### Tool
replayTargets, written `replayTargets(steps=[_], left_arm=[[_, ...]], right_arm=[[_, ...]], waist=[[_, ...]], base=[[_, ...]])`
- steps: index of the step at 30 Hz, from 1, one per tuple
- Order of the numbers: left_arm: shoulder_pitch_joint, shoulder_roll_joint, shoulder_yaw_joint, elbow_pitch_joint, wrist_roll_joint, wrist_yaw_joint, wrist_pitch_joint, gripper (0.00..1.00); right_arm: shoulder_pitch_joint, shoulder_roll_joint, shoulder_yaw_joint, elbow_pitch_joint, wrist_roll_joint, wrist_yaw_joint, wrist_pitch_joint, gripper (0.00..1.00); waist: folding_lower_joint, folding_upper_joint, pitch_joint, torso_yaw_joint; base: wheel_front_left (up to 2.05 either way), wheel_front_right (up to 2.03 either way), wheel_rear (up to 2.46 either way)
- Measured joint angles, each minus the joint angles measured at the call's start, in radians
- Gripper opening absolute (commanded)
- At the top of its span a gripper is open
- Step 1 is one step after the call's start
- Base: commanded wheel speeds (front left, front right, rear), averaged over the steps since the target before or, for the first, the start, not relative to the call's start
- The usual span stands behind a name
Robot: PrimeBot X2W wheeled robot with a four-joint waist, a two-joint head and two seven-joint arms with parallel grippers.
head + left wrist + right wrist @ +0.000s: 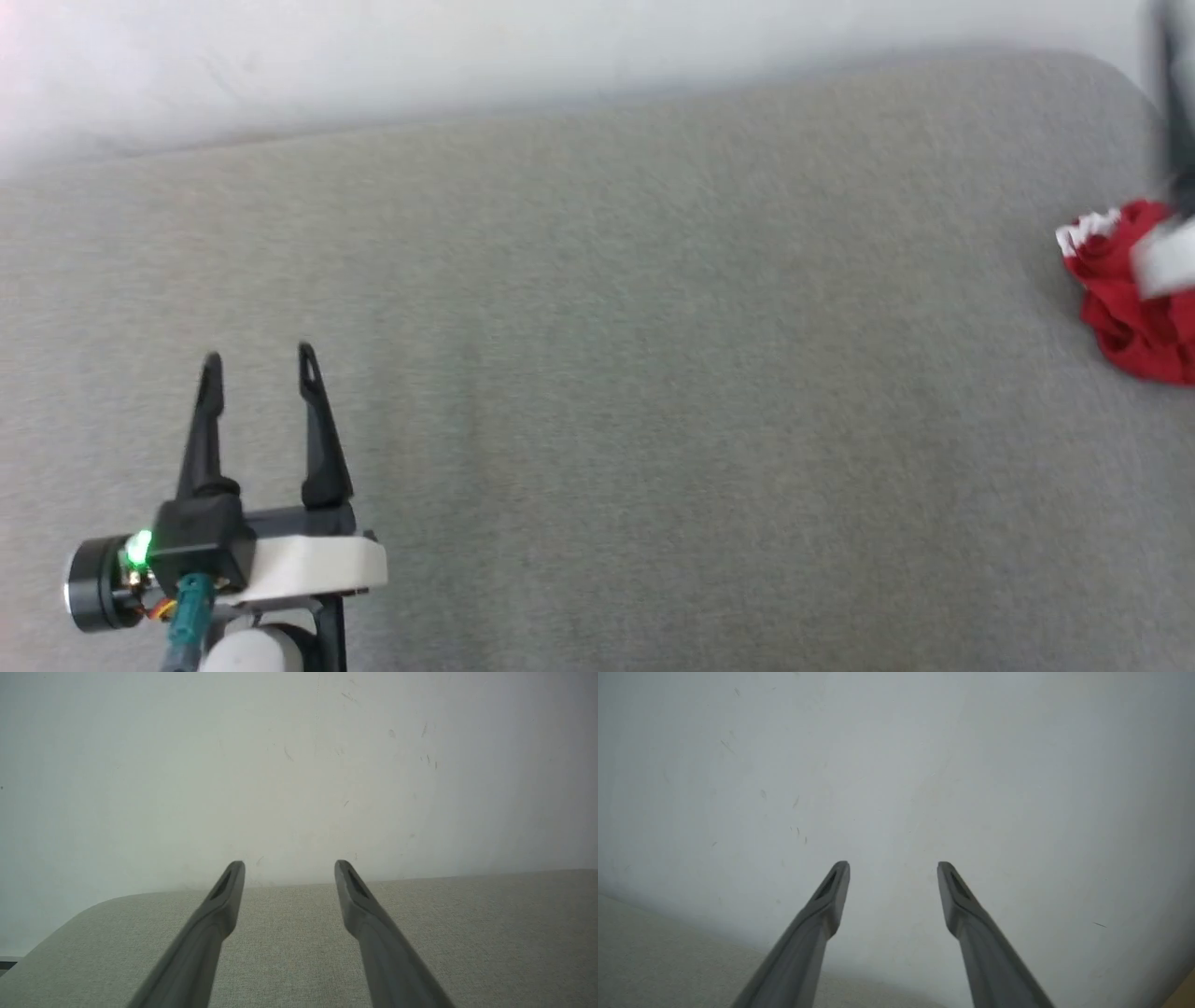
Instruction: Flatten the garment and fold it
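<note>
Crumpled red garment (1125,317) lies by the right edge of the grey bench (597,373), near its back corner, with no clear long axis. It is well apart to the right of the left gripper (260,357), jaws spread, empty. The right gripper (893,865), jaws spread too, is likely nearer: a blurred pale shape, probably its arm, overlaps the garment.

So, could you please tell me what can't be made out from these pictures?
Garment: head view, cut off by the right edge, so its full shape is unknown.
Pale and dark shape over the garment: head view, too blurred to identify.
Right gripper: right wrist view faces the wall, so its distance from the garment is unclear.
</note>
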Motion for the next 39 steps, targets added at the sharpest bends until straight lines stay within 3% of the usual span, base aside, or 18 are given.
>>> replayTargets(steps=[4, 8, 20, 21, 39], left_arm=[[0.009, -0.004, -0.008, 0.025, 0.016, -0.004, 0.000, 1.00], [0.021, -0.004, -0.010, 0.058, 0.016, -0.020, 0.000, 1.00], [0.045, -0.011, -0.026, 0.099, 0.018, -0.040, 0.000, 1.00], [0.045, -0.011, -0.025, 0.099, 0.018, -0.040, 0.000, 0.00], [0.044, -0.011, -0.024, 0.099, 0.015, -0.047, 0.028, 0.00]], right_arm=[[0.174, 0.134, -0.066, -0.121, -0.053, 0.000, 0.000, 1.00], [0.308, 0.230, -0.089, -0.149, -0.056, 0.000, 0.000, 1.00], [0.568, 0.365, -0.169, -0.203, -0.046, 0.000, 0.000, 1.00], [0.579, 0.370, -0.172, -0.209, -0.051, 0.000, 0.000, 0.00], [0.581, 0.374, -0.169, -0.210, -0.061, 0.000, 0.028, 0.00]], waist=[[0.0001, 0.0000, -0.035, 0.033], [0.0001, 0.0000, -0.067, 0.064], [0.0001, 0.0000, -0.145, 0.123], [0.0001, 0.0000, -0.150, 0.125], [0.0004, -0.0003, -0.156, 0.122]], base=[[0.00, 0.00, 0.00], [0.00, 0.00, 0.00], [0.00, 0.00, 0.00], [0.00, 0.00, 0.00], [0.00, 0.00, 0.00]])
